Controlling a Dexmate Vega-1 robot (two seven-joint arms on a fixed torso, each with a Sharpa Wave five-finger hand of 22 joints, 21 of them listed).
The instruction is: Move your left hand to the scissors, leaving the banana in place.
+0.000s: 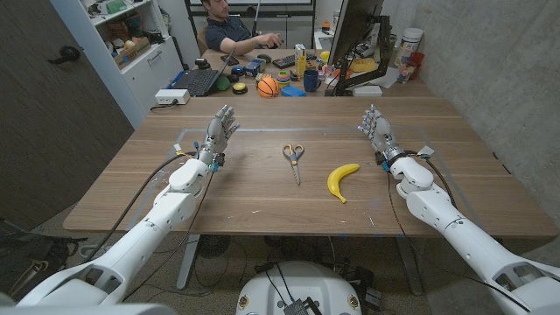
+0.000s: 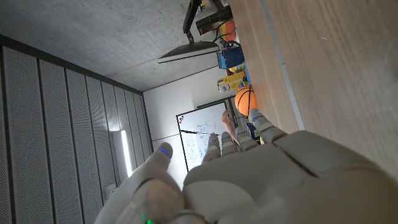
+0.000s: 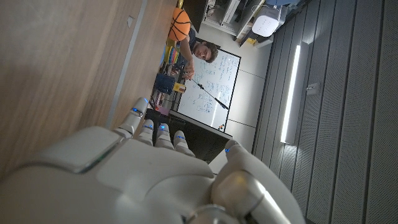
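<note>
Banana [image 1: 342, 181] lies nearest me, scissors [image 1: 293, 158] just left. My L hand [image 1: 220, 131] and R hand [image 1: 377, 129]: fingers spread, holding nothing, both apart from items.

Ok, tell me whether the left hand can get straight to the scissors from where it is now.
Probably yes. The left hand is raised with its fingers apart, holding nothing, and only bare table lies between it and the scissors. The banana lies on their far side, toward the right hand, out of the path.
</note>
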